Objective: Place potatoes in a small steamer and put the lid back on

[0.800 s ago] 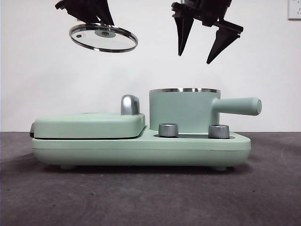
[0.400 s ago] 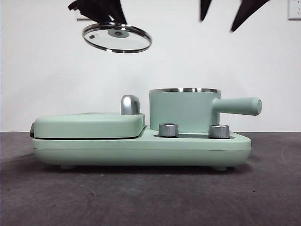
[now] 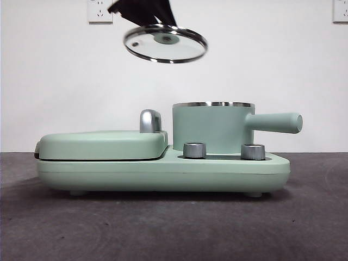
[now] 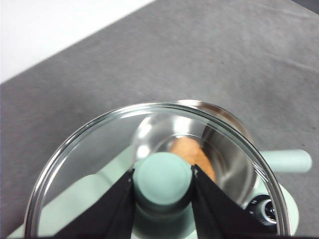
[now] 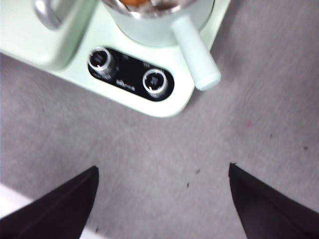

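High at upper centre, the left gripper clamps the lid by its knob, up-left of the small steamer; right gripper spread wide.

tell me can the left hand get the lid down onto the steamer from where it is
Probably yes. The left hand grips the lid by its knob, up in the air and left of the steamer's open rim. Nothing shows between them, and the potato sits low inside.

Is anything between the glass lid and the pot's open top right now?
Nothing visible. The left end effector holds the round steel-rimmed glass lid by its knob, in open air up and left of the mint-green pot. The orange-brown potato sits below its rim.
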